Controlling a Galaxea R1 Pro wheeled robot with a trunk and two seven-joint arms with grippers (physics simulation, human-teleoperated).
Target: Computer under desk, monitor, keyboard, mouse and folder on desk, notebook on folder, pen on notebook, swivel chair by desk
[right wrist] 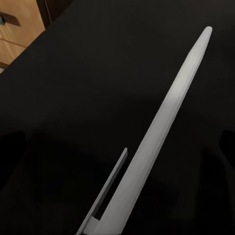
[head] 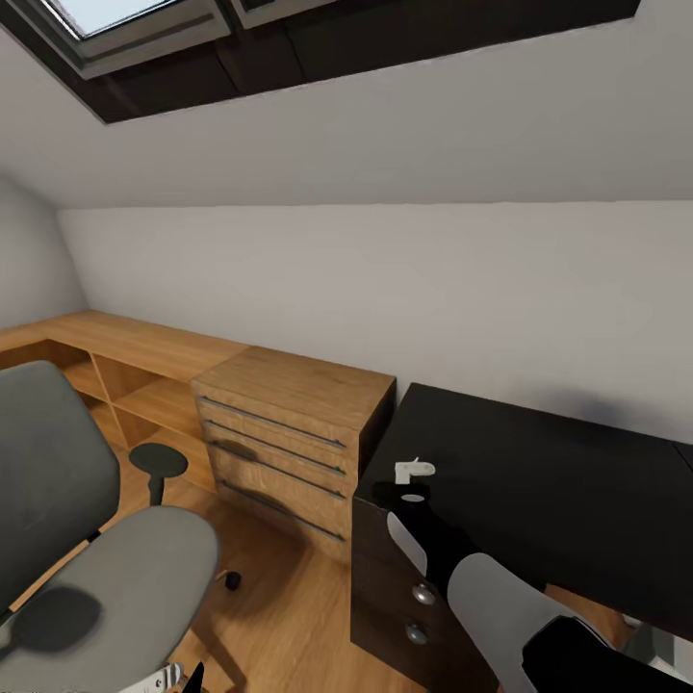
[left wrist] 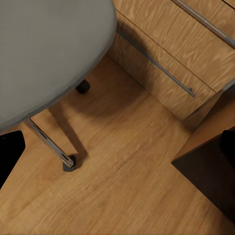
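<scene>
A thin pale grey-white pen [right wrist: 156, 142] with a clip hangs over the matte black L-shaped table [head: 568, 481], near its left end by the wall. The right hand [head: 414, 478] is open and off the pen, above the table. Left of the table stands a light wood chest of drawers [head: 289, 433]. The grey upholstered swivel chair [head: 87, 558] sits on the plank floor [left wrist: 122, 171], well apart from the table. How far the left hand is open cannot be told.

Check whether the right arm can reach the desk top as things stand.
Probably yes: the right tool, open and not gripping the pen, hangs over the bare black corner of the desk, with nothing between.
</scene>
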